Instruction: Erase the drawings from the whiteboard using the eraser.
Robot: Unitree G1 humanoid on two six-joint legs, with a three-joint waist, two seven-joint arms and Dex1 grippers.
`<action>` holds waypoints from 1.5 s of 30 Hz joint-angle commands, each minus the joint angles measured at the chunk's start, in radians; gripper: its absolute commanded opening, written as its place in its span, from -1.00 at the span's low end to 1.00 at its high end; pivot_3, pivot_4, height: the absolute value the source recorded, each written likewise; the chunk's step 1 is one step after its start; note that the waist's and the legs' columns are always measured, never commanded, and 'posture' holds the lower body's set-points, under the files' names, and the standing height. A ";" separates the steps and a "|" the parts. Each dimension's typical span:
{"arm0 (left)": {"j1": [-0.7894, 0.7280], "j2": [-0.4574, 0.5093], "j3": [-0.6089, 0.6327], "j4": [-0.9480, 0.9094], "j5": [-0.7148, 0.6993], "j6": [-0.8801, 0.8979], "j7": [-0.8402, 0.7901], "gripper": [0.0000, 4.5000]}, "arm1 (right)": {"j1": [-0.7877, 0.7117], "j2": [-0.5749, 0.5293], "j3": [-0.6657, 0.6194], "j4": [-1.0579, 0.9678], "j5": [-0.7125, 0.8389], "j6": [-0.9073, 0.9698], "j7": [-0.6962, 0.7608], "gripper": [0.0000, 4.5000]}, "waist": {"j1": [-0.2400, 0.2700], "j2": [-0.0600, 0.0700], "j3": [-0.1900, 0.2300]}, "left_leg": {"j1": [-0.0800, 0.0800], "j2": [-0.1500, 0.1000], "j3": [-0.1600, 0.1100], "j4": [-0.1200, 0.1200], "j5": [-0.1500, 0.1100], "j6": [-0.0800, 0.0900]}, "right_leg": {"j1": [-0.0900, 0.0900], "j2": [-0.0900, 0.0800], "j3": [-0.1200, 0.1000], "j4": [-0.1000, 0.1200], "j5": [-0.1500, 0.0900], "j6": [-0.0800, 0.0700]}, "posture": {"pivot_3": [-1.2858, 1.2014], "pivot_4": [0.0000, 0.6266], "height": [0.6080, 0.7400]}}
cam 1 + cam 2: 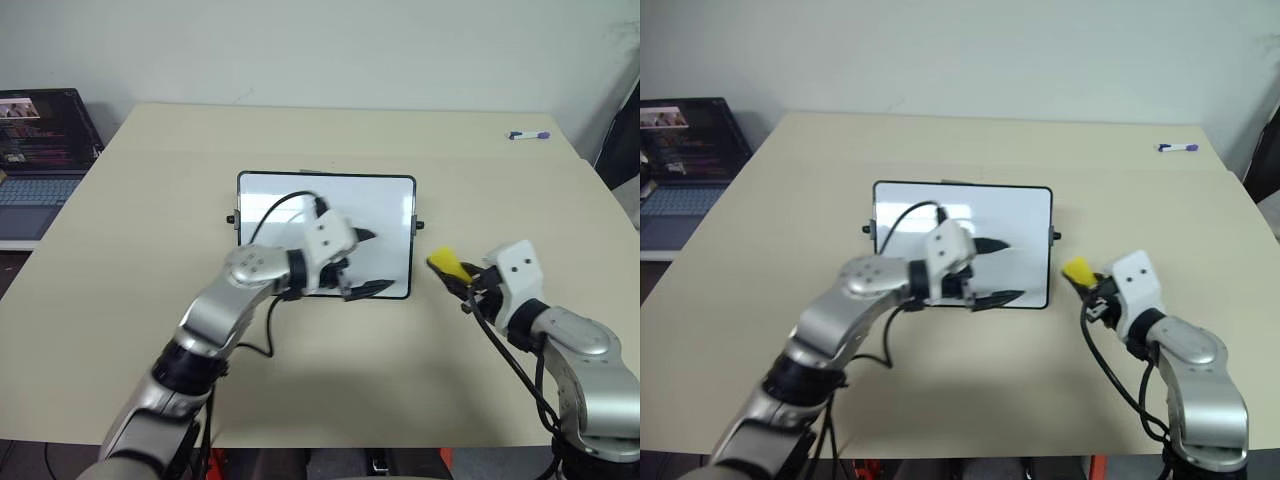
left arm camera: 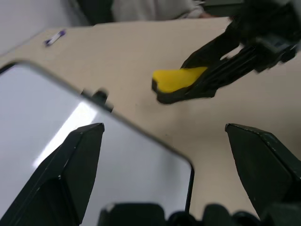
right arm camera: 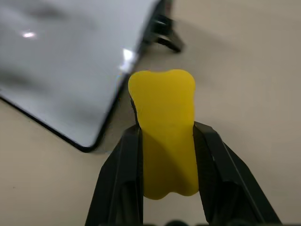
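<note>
While the right gripper [image 3: 165, 155] is clamping the yellow eraser [image 3: 164, 127] just off the whiteboard's [image 1: 300, 190] right edge, the left gripper [image 1: 362, 262] is hovering over the board. Its fingers are standing wide apart.

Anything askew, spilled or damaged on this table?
Nothing stands out. The whiteboard stands square in its stand on the table, the eraser sits clamped in the right gripper, and the marker pen rests near the far edge.
</note>
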 commanded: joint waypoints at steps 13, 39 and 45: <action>-0.089 -0.096 -0.139 0.177 0.123 -0.118 -0.129 1.00 | -0.081 0.131 -0.025 0.082 -0.059 0.081 -0.371 -0.51 | -0.012 0.001 0.000 | 0.001 0.002 0.008 0.000 0.000 0.000 | -0.002 0.005 0.011 0.000 0.000 0.000 | 0.03 -0.52 1.00; 0.568 -0.052 0.513 -0.403 0.045 0.107 0.391 1.00 | 0.245 0.000 0.067 0.188 0.182 -0.788 -0.109 0.99 | -0.008 0.000 -0.001 | 0.004 0.004 0.006 0.001 -0.001 -0.001 | 0.000 0.002 0.014 0.001 0.000 0.001 | 0.03 -0.52 1.00; 0.874 -0.204 0.622 -0.390 0.194 -0.056 0.676 1.00 | 0.391 0.111 0.008 0.259 0.159 -0.981 -0.236 0.99 | -0.004 -0.003 -0.004 | 0.008 0.001 0.009 0.002 -0.001 0.000 | 0.003 -0.002 0.016 0.001 0.002 0.004 | 0.03 -0.52 1.00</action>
